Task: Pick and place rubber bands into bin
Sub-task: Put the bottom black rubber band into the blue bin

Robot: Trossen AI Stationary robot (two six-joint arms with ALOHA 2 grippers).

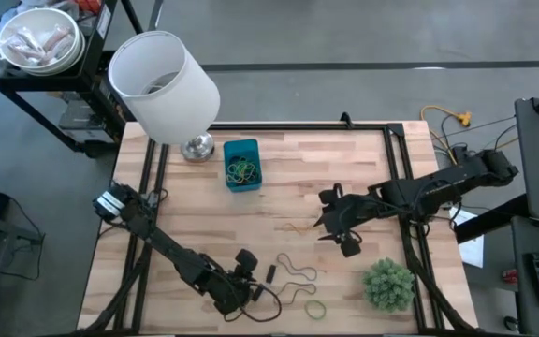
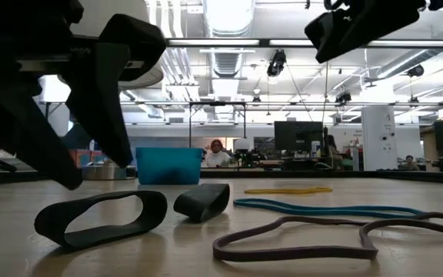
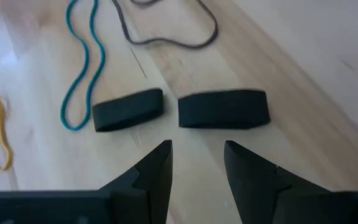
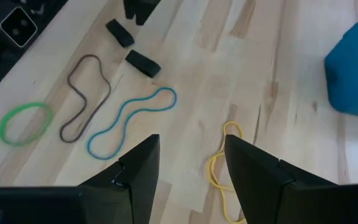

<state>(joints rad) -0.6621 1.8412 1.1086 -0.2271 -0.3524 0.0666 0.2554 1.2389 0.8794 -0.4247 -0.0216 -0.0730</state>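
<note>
Loose rubber bands lie flat on the wooden table: two wide black ones (image 3: 128,109) (image 3: 224,109), a teal one (image 4: 132,118), a brown one (image 4: 86,96), a green one (image 4: 23,121) and a yellow one (image 4: 222,168). The blue bin (image 1: 241,165) stands near the far edge with more bands inside. My left gripper (image 3: 197,155) hangs open just short of the two black bands, slanting down, touching nothing. My right gripper (image 4: 191,152) is open above the yellow band, well clear of the table.
A big white lamp shade (image 1: 162,75) on a metal base stands at the far left, beside the bin. A bushy green plant (image 1: 388,284) sits at the near right. Bare wood lies between the bin and the loose bands.
</note>
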